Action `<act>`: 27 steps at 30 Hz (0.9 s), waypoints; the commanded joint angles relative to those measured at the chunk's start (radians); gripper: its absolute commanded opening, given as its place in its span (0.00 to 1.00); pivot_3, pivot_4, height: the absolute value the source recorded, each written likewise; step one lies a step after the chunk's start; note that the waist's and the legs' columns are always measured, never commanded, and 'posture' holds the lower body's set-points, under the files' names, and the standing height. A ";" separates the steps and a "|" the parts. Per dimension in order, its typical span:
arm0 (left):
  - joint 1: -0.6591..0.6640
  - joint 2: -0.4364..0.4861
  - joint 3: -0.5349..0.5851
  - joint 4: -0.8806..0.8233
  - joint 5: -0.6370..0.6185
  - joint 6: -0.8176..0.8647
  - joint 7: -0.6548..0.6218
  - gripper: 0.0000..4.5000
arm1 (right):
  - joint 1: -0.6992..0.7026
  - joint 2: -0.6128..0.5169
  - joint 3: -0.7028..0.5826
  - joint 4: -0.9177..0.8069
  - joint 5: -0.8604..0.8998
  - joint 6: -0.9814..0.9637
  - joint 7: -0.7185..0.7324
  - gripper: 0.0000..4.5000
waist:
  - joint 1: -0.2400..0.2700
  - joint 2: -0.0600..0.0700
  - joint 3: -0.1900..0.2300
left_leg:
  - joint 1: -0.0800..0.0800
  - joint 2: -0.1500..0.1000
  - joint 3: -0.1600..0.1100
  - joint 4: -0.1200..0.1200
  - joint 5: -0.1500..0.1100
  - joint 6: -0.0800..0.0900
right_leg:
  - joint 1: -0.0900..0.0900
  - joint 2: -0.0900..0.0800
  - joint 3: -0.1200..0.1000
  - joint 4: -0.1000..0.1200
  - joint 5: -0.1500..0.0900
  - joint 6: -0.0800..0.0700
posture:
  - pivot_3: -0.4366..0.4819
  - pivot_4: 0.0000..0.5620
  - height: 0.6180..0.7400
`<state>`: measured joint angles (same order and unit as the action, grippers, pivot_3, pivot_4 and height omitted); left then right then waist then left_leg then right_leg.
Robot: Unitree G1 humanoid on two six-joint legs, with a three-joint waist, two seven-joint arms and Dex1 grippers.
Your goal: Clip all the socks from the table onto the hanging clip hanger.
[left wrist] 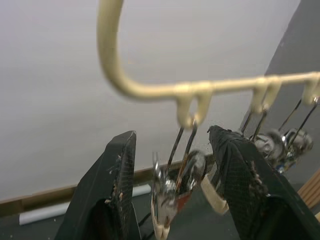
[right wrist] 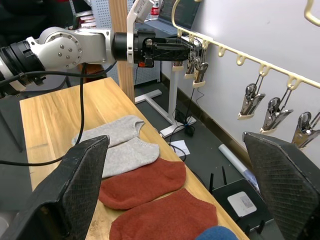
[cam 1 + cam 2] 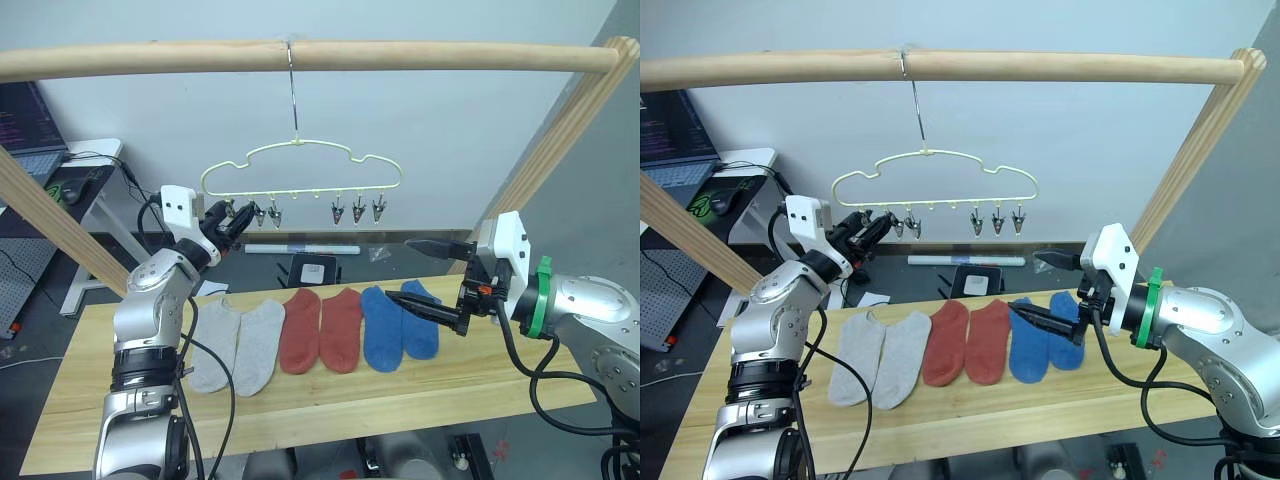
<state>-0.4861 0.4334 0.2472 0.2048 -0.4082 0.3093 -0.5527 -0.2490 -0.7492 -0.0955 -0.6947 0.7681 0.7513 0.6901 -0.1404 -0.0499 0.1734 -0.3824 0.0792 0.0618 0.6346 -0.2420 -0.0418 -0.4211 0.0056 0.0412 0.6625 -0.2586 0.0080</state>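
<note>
The left end effector (image 3: 237,217) holds its fingers apart around the leftmost clip (image 1: 172,187) of the clip hanger (image 3: 300,165), that clip's tip cut off in the wrist view, while the right end effector (image 3: 437,282) gapes empty over the blue socks (image 3: 398,323) on the surface (image 3: 330,400).

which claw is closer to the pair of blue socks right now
Right. The right claw hangs open well above the blue socks, its lower finger over them. The left claw is up at the clip hanger's leftmost clips, away from the socks.
</note>
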 commanded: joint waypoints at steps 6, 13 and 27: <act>0.002 0.040 -0.014 -0.025 0.083 -0.075 0.020 0.55 | -0.020 0.003 -0.005 -0.026 0.008 -0.021 0.000 1.00 | -0.003 0.000 0.003 | 0.000 0.000 -0.001 0.000 0.000 0.000 | 0.000 0.000 0.000 0.000 0.000 0.000 | 0.22 0.34 1.00; 0.007 0.047 -0.016 -0.014 0.116 -0.087 0.024 0.55 | -0.029 0.011 0.004 -0.022 0.002 -0.024 0.001 1.00 | -0.001 0.000 0.004 | 0.000 0.000 -0.001 0.000 0.000 0.000 | 0.000 0.000 0.000 0.000 0.000 0.000 | 0.24 0.33 1.00; 0.037 0.046 -0.038 -0.034 0.185 -0.122 0.056 0.55 | -0.050 0.005 0.008 -0.001 0.000 -0.028 0.023 1.00 | 0.000 0.000 0.004 | 0.000 0.000 -0.001 -0.001 0.000 0.000 | -0.001 0.000 0.000 -0.001 0.000 0.000 | 0.26 0.33 1.00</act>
<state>-0.4504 0.4734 0.2059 0.2050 -0.2298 0.2087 -0.5040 -0.2872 -0.7388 -0.0757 -0.6844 0.7672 0.7437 0.7048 -0.1407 -0.0503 0.1777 -0.3829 0.0795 0.0607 0.6338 -0.2422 -0.0420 -0.4218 0.0055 0.0414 0.6619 -0.2588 0.0082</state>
